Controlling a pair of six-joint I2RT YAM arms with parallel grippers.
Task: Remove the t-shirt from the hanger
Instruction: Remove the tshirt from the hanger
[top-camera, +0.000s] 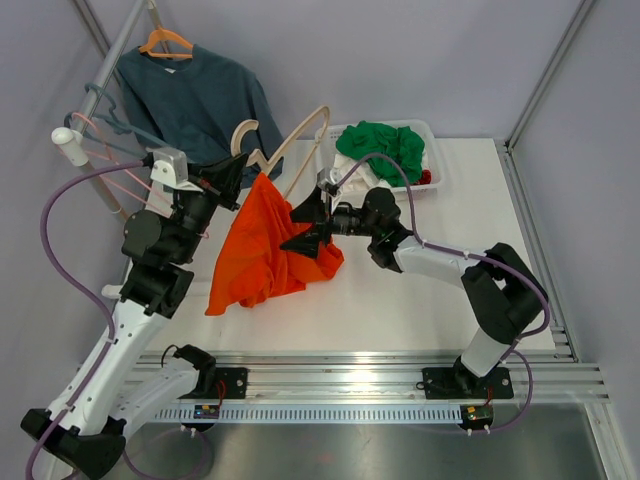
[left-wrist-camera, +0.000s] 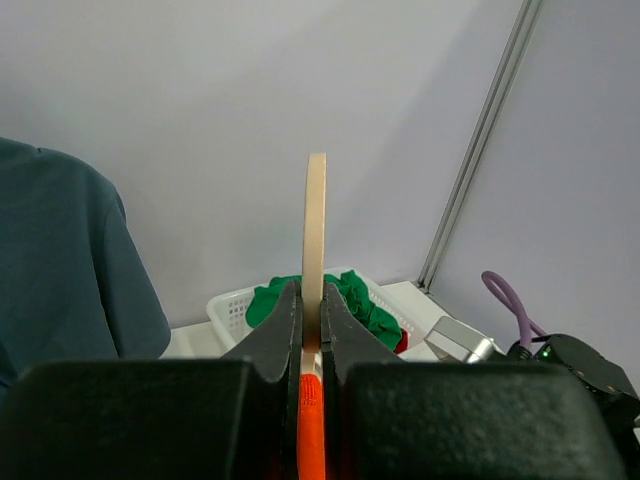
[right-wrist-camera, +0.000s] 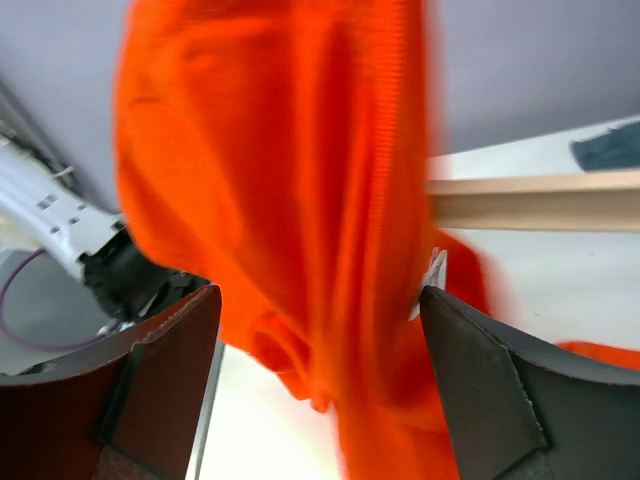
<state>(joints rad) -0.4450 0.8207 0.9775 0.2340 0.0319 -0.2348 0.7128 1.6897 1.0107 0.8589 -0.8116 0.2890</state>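
Note:
An orange t-shirt (top-camera: 262, 250) hangs off one end of a pale wooden hanger (top-camera: 300, 140), and its lower part lies bunched on the table. My left gripper (top-camera: 232, 180) is shut on the hanger near its hook. In the left wrist view the hanger (left-wrist-camera: 316, 210) stands on edge between the closed fingers of the left gripper (left-wrist-camera: 314, 320), with the orange t-shirt (left-wrist-camera: 311, 430) just below. My right gripper (top-camera: 305, 226) is open at the shirt's right side. The right wrist view shows the right gripper (right-wrist-camera: 320, 320) with its jaws wide apart, the t-shirt (right-wrist-camera: 300, 190) hanging loose between them, and the hanger (right-wrist-camera: 540, 200) at the right.
A blue sweatshirt (top-camera: 195, 100) hangs on an orange hanger from the rack pole (top-camera: 112, 68) at the back left. A white basket (top-camera: 432, 135) with green clothes (top-camera: 385, 148) stands at the back of the table, behind the right arm.

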